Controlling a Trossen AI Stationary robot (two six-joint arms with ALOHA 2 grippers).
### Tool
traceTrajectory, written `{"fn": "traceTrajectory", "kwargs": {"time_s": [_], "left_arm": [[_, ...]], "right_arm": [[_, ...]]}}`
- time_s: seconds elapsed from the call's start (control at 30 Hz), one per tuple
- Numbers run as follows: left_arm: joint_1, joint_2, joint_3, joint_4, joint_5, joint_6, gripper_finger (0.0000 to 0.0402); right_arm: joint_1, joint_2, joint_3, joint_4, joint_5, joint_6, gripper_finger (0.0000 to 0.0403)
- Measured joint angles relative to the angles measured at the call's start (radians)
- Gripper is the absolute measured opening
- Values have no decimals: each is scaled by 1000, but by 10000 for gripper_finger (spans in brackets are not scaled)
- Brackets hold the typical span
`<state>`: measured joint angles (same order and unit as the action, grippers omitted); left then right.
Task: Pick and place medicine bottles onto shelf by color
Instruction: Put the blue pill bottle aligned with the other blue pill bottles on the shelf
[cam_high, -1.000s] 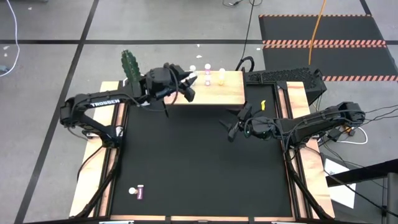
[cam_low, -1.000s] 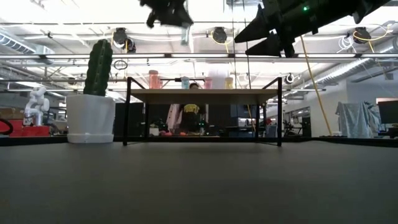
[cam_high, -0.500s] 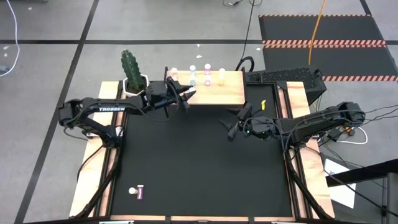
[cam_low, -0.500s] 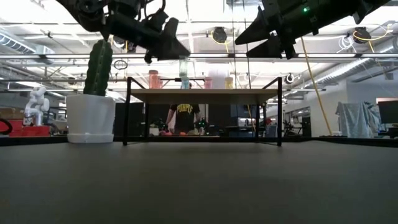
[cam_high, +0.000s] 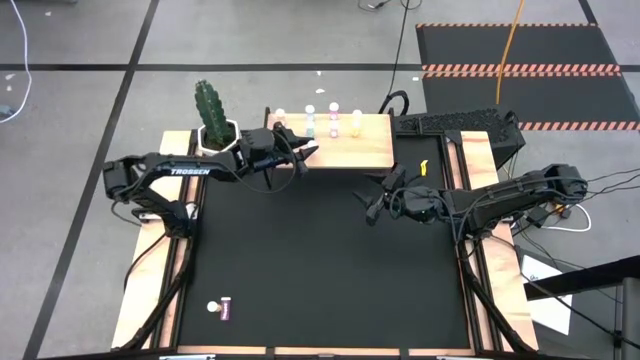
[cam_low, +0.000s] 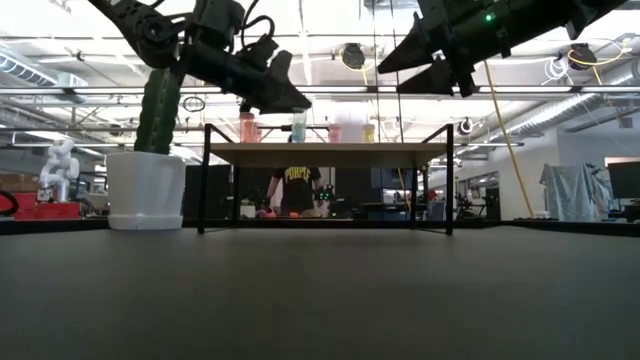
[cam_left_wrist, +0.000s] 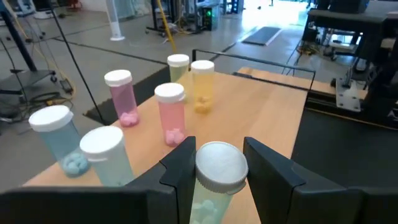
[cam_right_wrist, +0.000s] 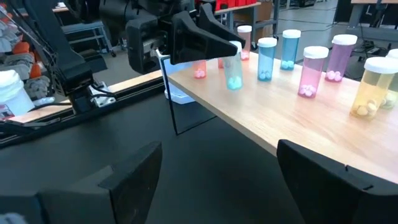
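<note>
The wooden shelf (cam_high: 350, 150) stands at the table's far edge with several white-capped bottles (cam_left_wrist: 171, 112) upright on its top: blue, pink, purple and yellow. My left gripper (cam_high: 298, 150) is over the shelf's left end, shut on a light blue bottle (cam_right_wrist: 233, 71). That bottle's base is at or just above the shelf top; I cannot tell which. A purple bottle (cam_high: 222, 308) lies on its side on the black mat at the near left. My right gripper (cam_high: 375, 205) hangs open and empty over the mat, right of centre. My left gripper pinches the light blue bottle between its two fingers (cam_left_wrist: 180, 168) on the upper body, just under the white cap (cam_left_wrist: 217, 165). The fingers come from the table's left, slanting down. The bottle stands upright between them.
A white pot with a green cactus (cam_high: 212, 120) stands just left of the shelf, close to my left arm. A dark keyboard-like unit (cam_high: 455, 125) lies right of the shelf. Wooden rails (cam_high: 170, 260) edge the mat on both sides.
My left gripper has come down over the shelf's left end with the blue bottle and has kept about the same tilt, slanting down. The bottle has gone down with it, upright, to the height of the shelf top.
</note>
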<state>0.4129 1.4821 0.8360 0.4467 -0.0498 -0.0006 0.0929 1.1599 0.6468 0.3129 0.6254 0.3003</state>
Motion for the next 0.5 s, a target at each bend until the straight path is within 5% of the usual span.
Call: {"fn": "traceTrajectory", "kwargs": {"time_s": [0.5], "left_arm": [[41,4,0,-32,-11,-11,127]], "right_arm": [[-9,0,0,-12,0,2,313]]}}
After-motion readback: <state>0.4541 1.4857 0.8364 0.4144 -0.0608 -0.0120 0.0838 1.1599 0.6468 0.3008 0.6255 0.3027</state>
